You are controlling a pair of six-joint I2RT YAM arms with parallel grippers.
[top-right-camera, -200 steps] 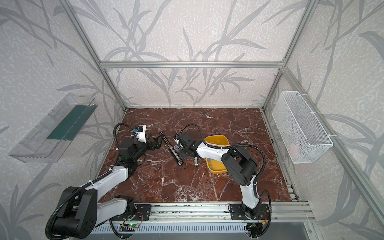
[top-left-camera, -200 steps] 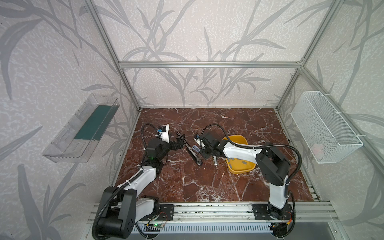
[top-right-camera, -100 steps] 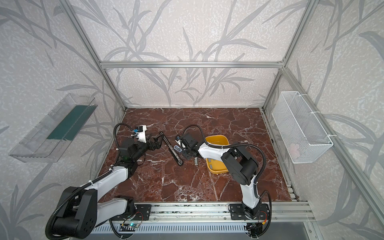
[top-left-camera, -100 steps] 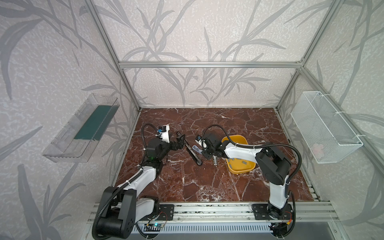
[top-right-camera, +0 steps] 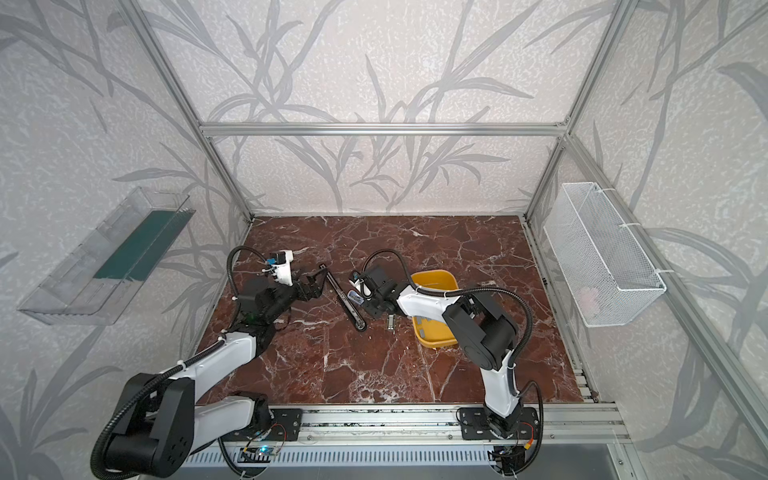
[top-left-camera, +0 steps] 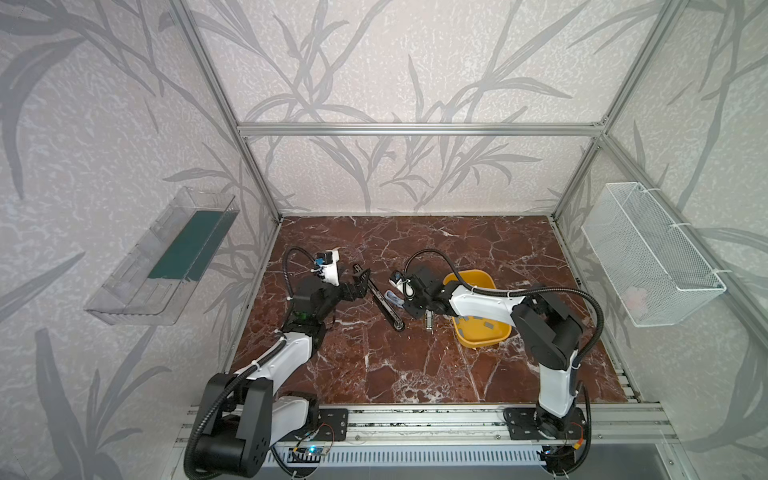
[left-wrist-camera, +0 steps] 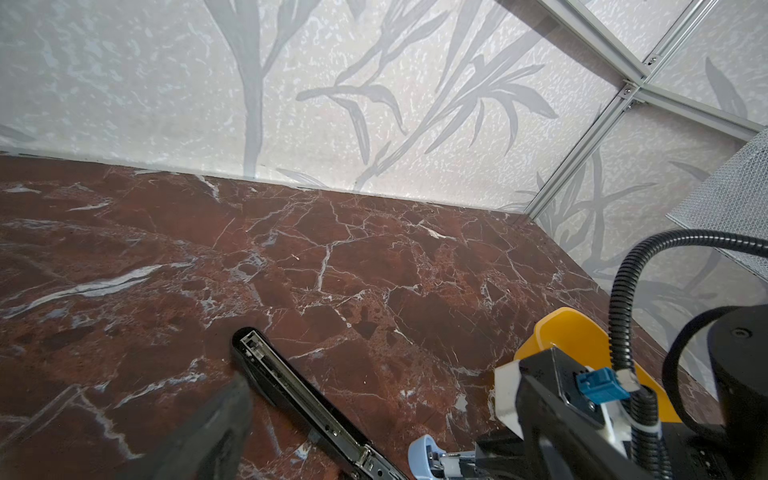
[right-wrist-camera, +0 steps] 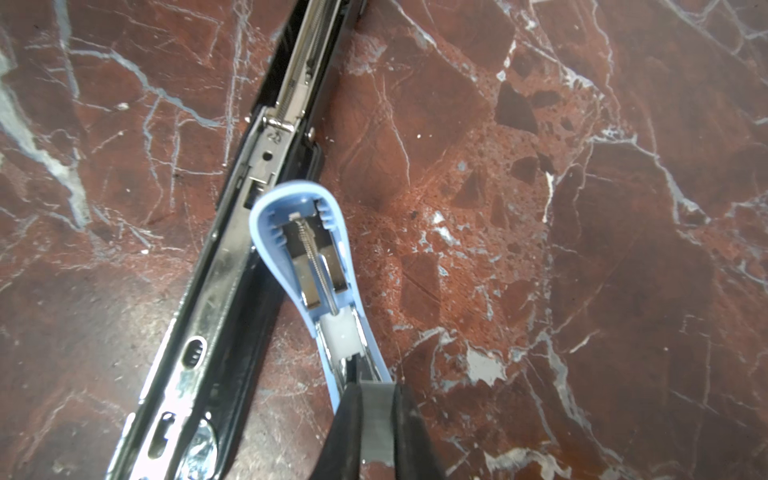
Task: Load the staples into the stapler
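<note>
Nothing had visibly moved since a second earlier. The right claw [right-wrist-camera: 376,388], pressed together, pinched a grey strip of staples [right-wrist-camera: 376,424] just above the open blue stapler [right-wrist-camera: 299,249], beside the long black stapler [right-wrist-camera: 232,257]. The left claw [top-left-camera: 362,282] stood spread at the black stapler's far end. Open worktop [top-left-camera: 374,374] stretched toward the near edge.
</note>
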